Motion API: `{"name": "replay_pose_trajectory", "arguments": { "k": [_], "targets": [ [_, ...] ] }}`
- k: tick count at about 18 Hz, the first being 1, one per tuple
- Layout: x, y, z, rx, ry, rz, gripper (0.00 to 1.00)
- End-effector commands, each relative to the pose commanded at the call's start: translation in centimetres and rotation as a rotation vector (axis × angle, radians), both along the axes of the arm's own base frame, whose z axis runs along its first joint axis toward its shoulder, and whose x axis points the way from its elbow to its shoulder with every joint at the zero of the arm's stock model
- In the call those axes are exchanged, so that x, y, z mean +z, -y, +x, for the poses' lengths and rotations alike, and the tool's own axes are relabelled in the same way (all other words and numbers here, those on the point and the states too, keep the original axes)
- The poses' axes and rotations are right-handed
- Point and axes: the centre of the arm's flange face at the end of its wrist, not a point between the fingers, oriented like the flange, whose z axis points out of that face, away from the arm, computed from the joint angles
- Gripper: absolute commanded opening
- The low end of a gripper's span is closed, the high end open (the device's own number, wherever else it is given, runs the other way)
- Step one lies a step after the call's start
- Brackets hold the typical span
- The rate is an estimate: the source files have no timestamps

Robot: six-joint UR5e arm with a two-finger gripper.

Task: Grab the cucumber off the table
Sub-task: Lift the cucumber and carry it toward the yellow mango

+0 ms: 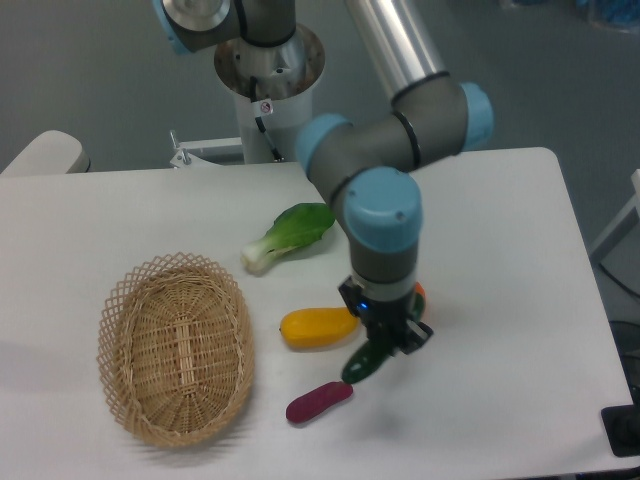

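The dark green cucumber (pixel 363 364) is held slanted above the white table (pixel 500 230), right of the middle near the front. Its lower left end shows; its upper end is hidden under the gripper. My gripper (pixel 393 338) points straight down over that upper end, well above the table. Its black fingers (pixel 419 335) are closed on the cucumber. The cucumber hangs in the gripper above the table.
A yellow vegetable (pixel 318 327) lies just left of the gripper. A purple sweet potato (pixel 318 402) lies in front of it. An orange (pixel 419 293) peeks out behind the gripper. A bok choy (pixel 290 235) lies further back. A wicker basket (pixel 120 320) stands at the left.
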Motion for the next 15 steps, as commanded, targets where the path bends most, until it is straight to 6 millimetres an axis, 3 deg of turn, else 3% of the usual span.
{"name": "replay_pose_trajectory", "arguments": {
  "k": [4,15],
  "targets": [
    [1.0,1.5,-1.1,-0.060,-0.004,-0.003,0.32],
    [1.2,1.4,-1.0,-0.062,-0.008,0.005,0.32]
  ]
}}
